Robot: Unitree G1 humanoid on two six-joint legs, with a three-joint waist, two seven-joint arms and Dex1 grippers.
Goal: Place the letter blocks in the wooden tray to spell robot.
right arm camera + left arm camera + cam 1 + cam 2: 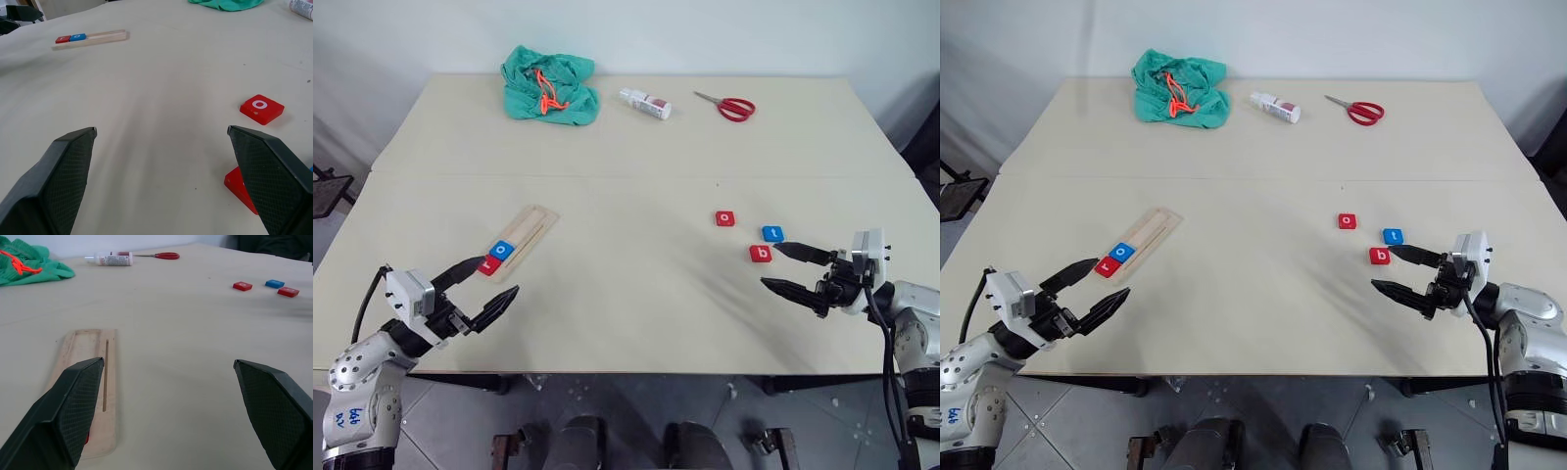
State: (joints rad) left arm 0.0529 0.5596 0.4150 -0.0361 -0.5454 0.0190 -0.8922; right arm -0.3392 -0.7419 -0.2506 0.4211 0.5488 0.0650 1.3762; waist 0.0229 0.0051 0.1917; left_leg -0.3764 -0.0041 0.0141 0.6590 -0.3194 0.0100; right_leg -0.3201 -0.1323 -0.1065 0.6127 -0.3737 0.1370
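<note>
Lying on the left half of the pale table (636,294), the wooden tray (530,227) runs its long axis on a slant, the near end toward the robot's left and the far end angled away toward the table's middle. In the left eye view two letter blocks sit at its near end: a red block (490,264) outermost, partly behind a fingertip of the left gripper (481,289), and a blue o block (503,249) touching it on the far side. The rest of the groove is bare wood. That gripper hovers just in front of the tray's near end, its jaws spread wide and holding nothing. On the right half lie the red o block (725,218), the blue t block (772,233) and the red b block (761,254), near one another but apart. The right gripper (793,267) stands just beside them, also wide and empty.

The right eye view shows the red block (1108,266) in the tray uncovered, its white letter too small to read surely.

The left wrist view looks along the tray (88,382), showing the thin groove line running its length; the three loose blocks lie far across the table.

The right wrist view gives the tray (93,37) side-on, and the red o block (261,108) close up, letter upward.

Green cloth (550,86), a small bottle (645,103) and red scissors (728,106) lie along the far edge.
</note>
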